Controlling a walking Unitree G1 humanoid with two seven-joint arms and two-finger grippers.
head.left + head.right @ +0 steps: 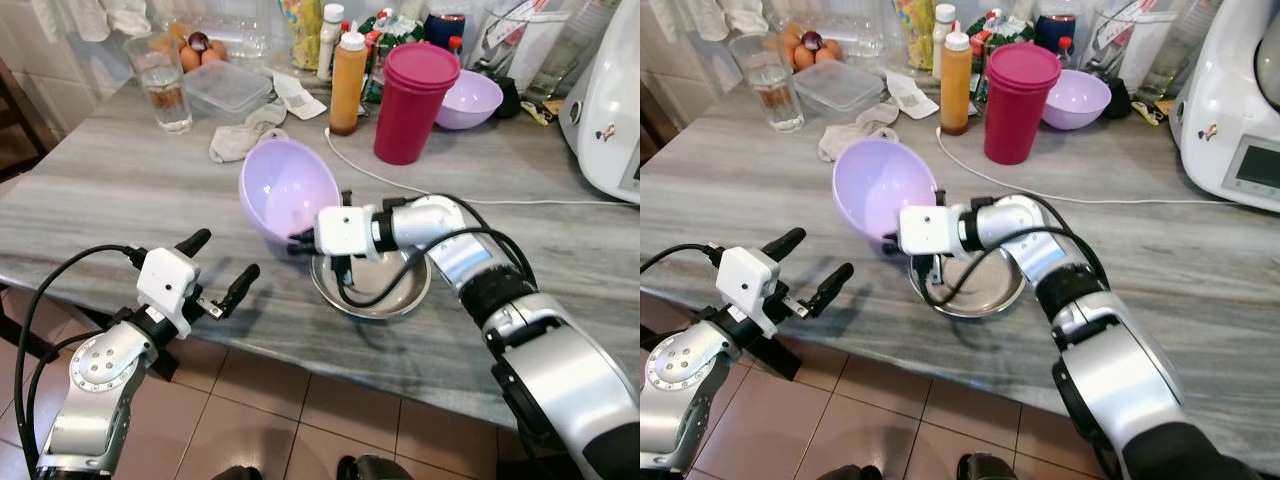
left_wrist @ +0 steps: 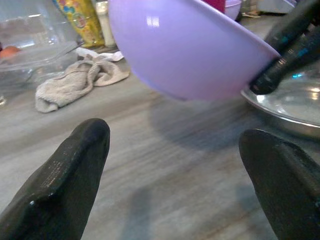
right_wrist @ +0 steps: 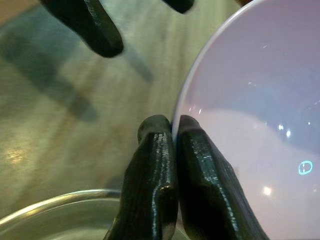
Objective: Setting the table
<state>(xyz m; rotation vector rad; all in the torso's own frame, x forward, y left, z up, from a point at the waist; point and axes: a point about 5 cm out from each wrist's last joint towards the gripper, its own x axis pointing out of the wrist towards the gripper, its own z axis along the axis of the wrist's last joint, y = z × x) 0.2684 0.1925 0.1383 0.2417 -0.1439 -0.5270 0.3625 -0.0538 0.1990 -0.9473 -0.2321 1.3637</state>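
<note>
From the head views, your right claw (image 1: 300, 240) is clamped on the rim of the lilac bowl (image 1: 285, 185), which hangs tipped on edge above the counter (image 1: 120, 190), just beside and partly over the steel bowl (image 1: 375, 285). Your left claw (image 1: 222, 268) hovers with its fingers apart at the counter's near edge, holding nothing.

In the left wrist view, the bowl floats clear of the counter, its shadow beneath it, with a rag (image 2: 75, 82) lying beyond.

In the right wrist view, both fingers (image 3: 155, 175) pinch only a thin strip of rim. That is your risk: such a shallow hold on a smooth, tilted bowl may let it swivel or slip out, likely knocking the steel bowl or rolling off the near edge. A fast swing could also sweep it into the red cup (image 1: 415, 100) or the bottle (image 1: 348, 85).
</note>
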